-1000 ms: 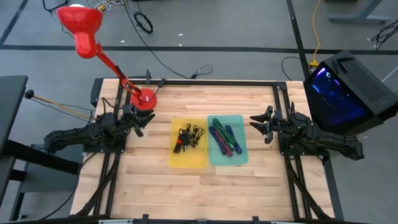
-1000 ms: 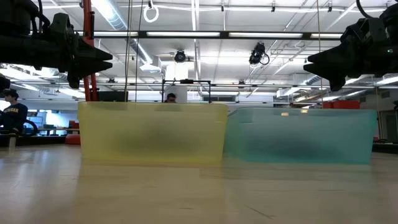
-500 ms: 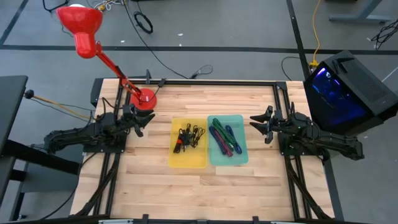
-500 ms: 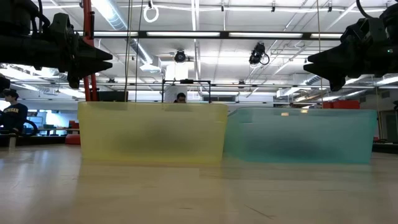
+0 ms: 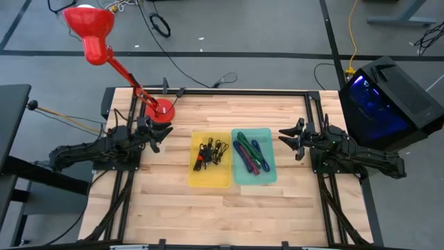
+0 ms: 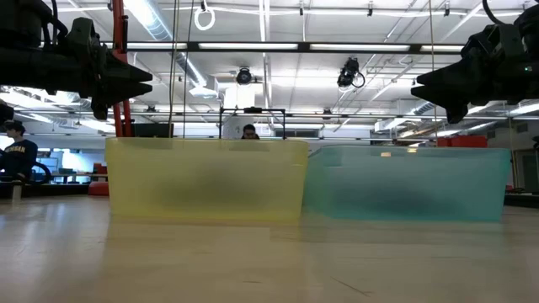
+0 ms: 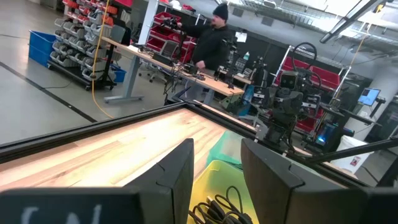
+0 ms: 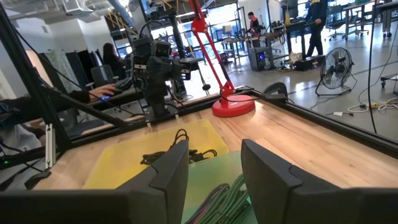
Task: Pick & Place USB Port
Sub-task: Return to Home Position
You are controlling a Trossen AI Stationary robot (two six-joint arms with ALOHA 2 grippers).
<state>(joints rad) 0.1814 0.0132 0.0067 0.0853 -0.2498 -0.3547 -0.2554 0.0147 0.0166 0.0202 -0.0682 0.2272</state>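
A yellow bin [image 5: 210, 160] at the table's middle holds a tangle of black cables [image 5: 211, 152] on its floor. Beside it, a teal bin [image 5: 254, 156] holds coloured cables [image 5: 249, 154]. My left gripper [image 5: 158, 135] hovers open above the table, left of the yellow bin. My right gripper [image 5: 288, 136] hovers open, right of the teal bin. In the left wrist view the black cables [image 7: 217, 208] lie between my fingers' tips, well beyond them. In the right wrist view the black cables [image 8: 180, 153] and the green ones [image 8: 224, 196] show. In the low view both bins [image 6: 206, 178] [image 6: 407, 182] stand side by side.
A red desk lamp stands with its round base [image 5: 161, 110] on the table's far left part, its arm slanting up to the shade [image 5: 89, 26]. Black rails [image 5: 236, 92] frame the table. Bare wood lies near the bins' front [image 5: 229, 215]. People show in the room behind.
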